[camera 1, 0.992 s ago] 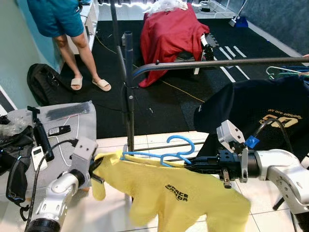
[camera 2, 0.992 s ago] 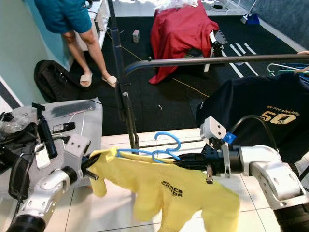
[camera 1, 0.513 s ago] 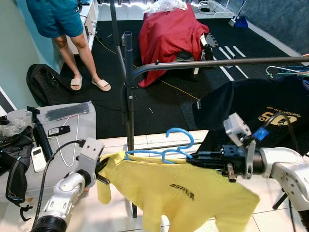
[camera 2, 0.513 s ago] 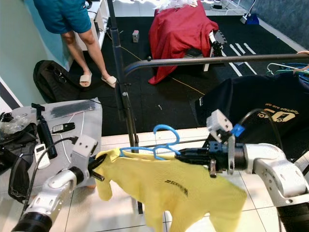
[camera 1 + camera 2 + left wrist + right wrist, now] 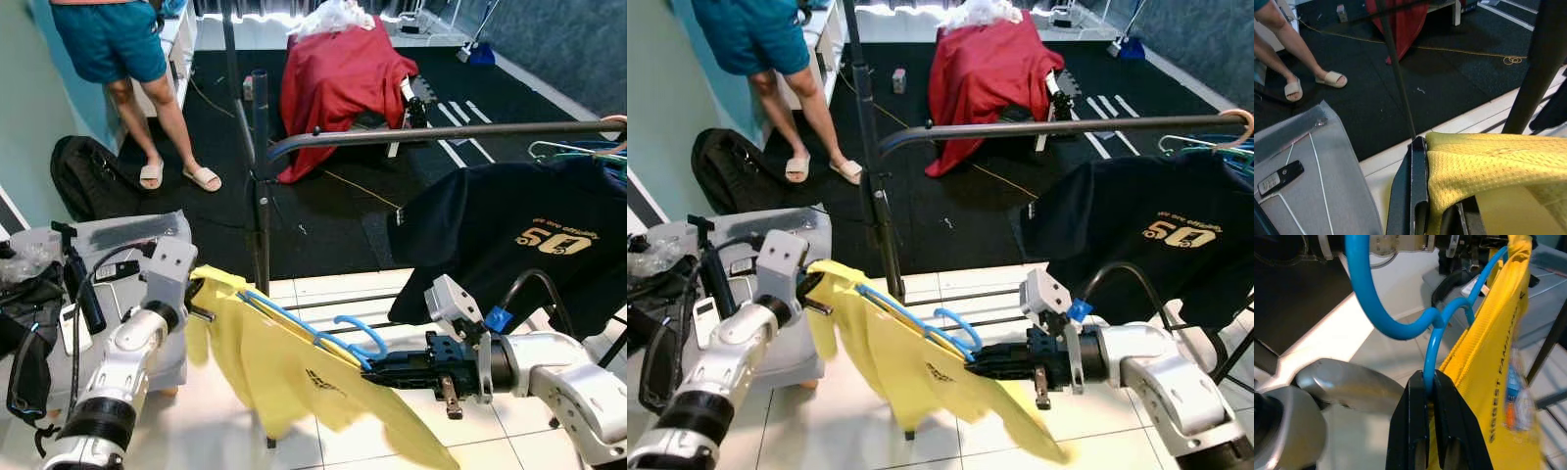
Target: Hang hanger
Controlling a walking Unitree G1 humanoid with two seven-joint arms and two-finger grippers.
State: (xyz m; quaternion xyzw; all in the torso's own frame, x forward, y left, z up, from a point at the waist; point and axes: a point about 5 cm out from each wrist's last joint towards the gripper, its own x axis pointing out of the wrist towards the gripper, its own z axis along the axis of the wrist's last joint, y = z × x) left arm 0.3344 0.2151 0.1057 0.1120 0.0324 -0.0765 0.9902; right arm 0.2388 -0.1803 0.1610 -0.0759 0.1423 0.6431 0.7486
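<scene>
A blue hanger [image 5: 291, 319] carries a yellow T-shirt [image 5: 279, 377] and is turned, its left end farther from me, its right end nearer. My left gripper [image 5: 196, 294] is shut on the shirt's upper shoulder; the left wrist view has the yellow fabric [image 5: 1498, 161] pinched against a black finger [image 5: 1419, 186]. My right gripper [image 5: 374, 368] is shut on the hanger wire just under its hook [image 5: 1396, 328], with the fingers [image 5: 1418, 431] pressed together around it. The dark clothes rail [image 5: 441, 130] runs above and behind, on an upright post [image 5: 261, 196].
A navy T-shirt [image 5: 519, 235] hangs on the rail at the right, with other hangers [image 5: 578, 149] beside it. A grey table [image 5: 127, 235] with a remote and cables stands at the left. A person [image 5: 127, 59] stands at the far left, beyond a black bag [image 5: 83, 176]. A red cloth [image 5: 338, 73] covers something at the back.
The hanger has turned, its left end now farther from me than its right: my left gripper rose with its end, my right gripper stayed at about the same height. The shirt now hangs down in folds.
</scene>
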